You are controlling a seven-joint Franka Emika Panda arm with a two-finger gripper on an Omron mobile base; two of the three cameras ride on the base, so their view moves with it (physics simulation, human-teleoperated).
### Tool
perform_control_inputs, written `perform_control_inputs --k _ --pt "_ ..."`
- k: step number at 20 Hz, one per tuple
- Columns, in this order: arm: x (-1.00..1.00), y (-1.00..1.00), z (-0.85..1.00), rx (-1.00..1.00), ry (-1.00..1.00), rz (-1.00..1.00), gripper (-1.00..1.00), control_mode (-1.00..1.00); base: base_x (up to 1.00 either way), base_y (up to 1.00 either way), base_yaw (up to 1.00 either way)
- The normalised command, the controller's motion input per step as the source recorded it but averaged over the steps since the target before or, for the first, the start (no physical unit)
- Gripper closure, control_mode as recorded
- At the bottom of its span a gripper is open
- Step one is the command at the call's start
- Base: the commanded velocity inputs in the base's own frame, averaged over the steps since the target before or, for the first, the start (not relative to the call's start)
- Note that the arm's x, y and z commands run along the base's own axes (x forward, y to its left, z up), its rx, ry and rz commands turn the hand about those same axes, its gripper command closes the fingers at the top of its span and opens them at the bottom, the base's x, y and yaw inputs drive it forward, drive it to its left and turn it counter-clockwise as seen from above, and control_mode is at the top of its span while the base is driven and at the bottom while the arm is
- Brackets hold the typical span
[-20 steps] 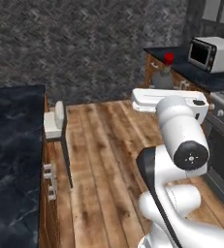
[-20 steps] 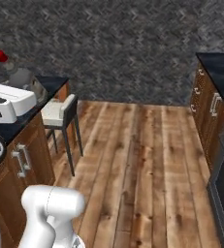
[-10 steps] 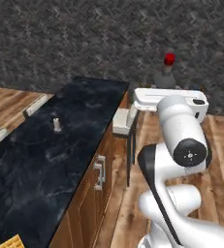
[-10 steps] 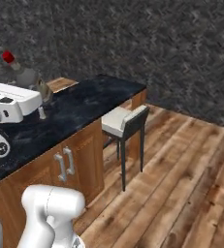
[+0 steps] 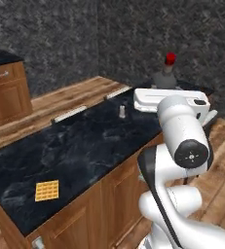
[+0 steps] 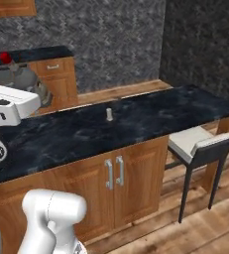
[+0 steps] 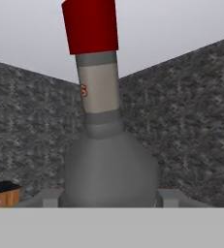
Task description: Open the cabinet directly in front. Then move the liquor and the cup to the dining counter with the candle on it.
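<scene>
My gripper [image 7: 108, 197] is shut on the liquor [image 7: 106, 160], a grey round-bodied bottle with a narrow neck and red cap. Its fingers [image 7: 49, 197] press the body from both sides. The bottle looks upright above the white hand in the left base view [image 5: 165, 76] but leans to the left in the right base view [image 6: 18, 75]. The dining counter [image 5: 84, 146] [image 6: 150, 116], with a black white-veined top, lies just ahead and below. A small grey candle [image 5: 121, 112] [image 6: 109, 114] stands on it. The cup is out of view.
A yellow waffle [image 5: 46, 190] lies near the counter's near corner. A stool [image 6: 200, 146] with a pale seat stands at the counter's right end. Low wood drawers under a black top [image 6: 51, 74] [image 5: 4, 87] stand against the far stone wall.
The whole picture has swung as the base turned, so the dining counter now lies across the front. The liquor stays in the gripper, held the same way.
</scene>
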Motion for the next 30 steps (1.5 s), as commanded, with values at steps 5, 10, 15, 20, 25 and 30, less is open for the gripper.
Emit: perform_control_inputs --k 5,10,15,20,25,30 --pt "0.00 0.00 0.00 0.00 0.00 0.00 1.00 1.00 0.01 -0.80 0.59" --pt "0.00 0.00 0.00 0.00 0.00 0.00 1.00 1.00 0.00 -0.93 0.45" --pt "0.00 0.00 0.00 0.00 0.00 0.00 1.00 1.00 0.07 -0.22 0.16" --pt "0.00 0.00 0.00 0.00 0.00 0.00 1.00 1.00 0.16 -0.48 0.39" --pt "0.00 0.00 0.00 0.00 0.00 0.00 1.00 1.00 0.00 -0.08 0.11" --pt "0.00 0.00 0.00 0.00 0.00 0.00 1.00 1.00 0.50 -0.01 0.00"
